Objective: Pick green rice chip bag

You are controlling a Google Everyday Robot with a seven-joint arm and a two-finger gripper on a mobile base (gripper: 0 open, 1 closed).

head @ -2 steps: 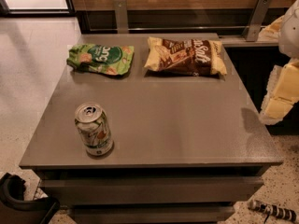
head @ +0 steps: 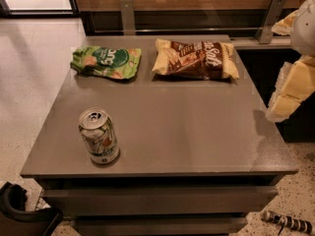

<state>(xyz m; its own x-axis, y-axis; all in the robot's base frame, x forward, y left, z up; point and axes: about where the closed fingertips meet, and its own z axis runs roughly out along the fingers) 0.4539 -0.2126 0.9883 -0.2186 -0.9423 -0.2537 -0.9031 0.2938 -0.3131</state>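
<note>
Little moved: pincer right of grey table, state unclear; green rice chip bag back-left.

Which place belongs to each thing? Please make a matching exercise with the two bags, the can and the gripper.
1. green rice chip bag
2. brown-and-yellow chip bag
3. soda can
4. gripper

a. front left of the table
b. past the table's right edge
c. back left of the table
d. back right of the table

Pairs: 1-c; 2-d; 3-a; 4-b

blocky cream-yellow claw at the right edge, below what seems a white rounded arm shell.
</note>
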